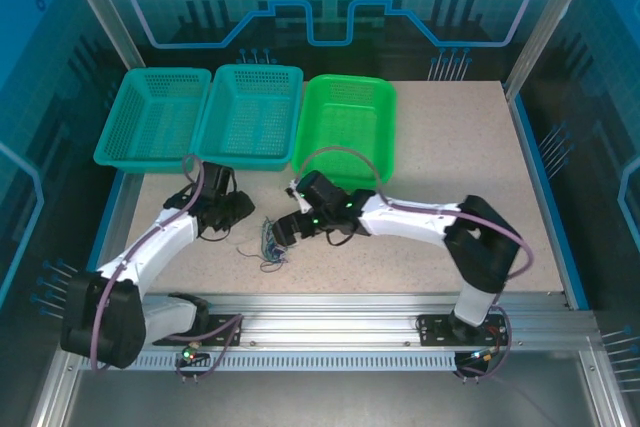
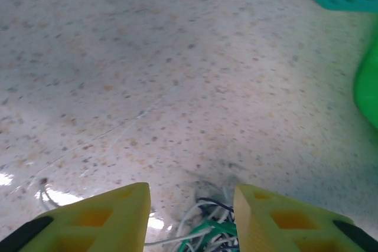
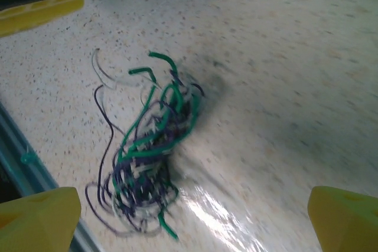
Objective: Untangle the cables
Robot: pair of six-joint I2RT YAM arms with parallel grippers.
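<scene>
Top view, lower left: the left gripper (image 1: 238,210) is reaching in toward centre frame. In its wrist view the left gripper (image 2: 190,190) is standing part-open, with a clear gap between the jaws. A few green, white and dark strands of the cables (image 2: 207,231) are lying in that gap at the bottom edge. Nothing is looking pinched, as far as that view shows.

Centre: the cables (image 1: 272,244) are sitting on the counter (image 1: 450,167) as one small knot, just below and between the two grippers. The right wrist view is giving the best look. The cables (image 3: 150,146) are lying as a tight clump of green, dark blue-purple and white wires, with a few loose loops and ends straying from its upper and lower left.

Right of centre: the right gripper (image 1: 287,229) is hovering just beside the knot. Its jaws (image 3: 192,216) are standing wide open and holding nothing, and the clump is lying ahead of them.

Progress, as a judgement: the task is sitting at its very start. No strand is lying apart from the clump, and every colour is running through the same knot. Taking a first hold, drawing one wire free and separating all the rest are all remaining to be done.
</scene>
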